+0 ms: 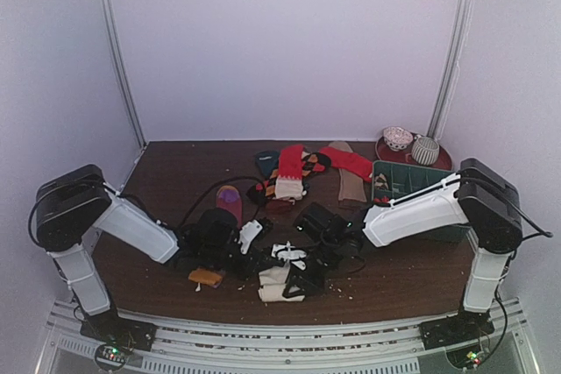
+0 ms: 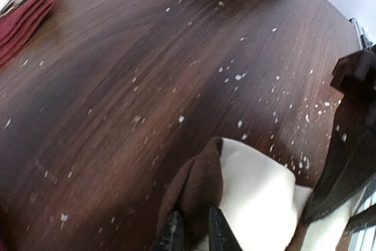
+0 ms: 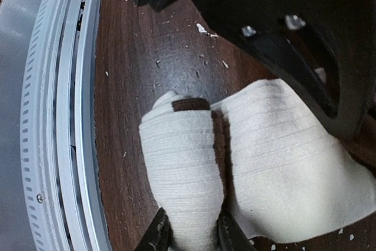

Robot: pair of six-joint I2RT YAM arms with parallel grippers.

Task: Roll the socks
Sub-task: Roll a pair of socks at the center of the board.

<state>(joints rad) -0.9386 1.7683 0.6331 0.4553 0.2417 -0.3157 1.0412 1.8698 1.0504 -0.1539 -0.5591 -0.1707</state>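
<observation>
Right gripper (image 3: 194, 236) pinches the cream sock (image 3: 182, 163) tight between its two fingers, on the bunched part with a brown edge. The left gripper (image 2: 195, 234) is closed on the brown end of the same sock. The sock lies on the brown table (image 1: 175, 181), near the front edge, between the two arms. Small white crumbs dot the wood. More socks (image 1: 294, 172), red and striped, lie farther back, beside a green bin (image 1: 416, 183).

No readable text, no labels, no numbers on anything
</observation>
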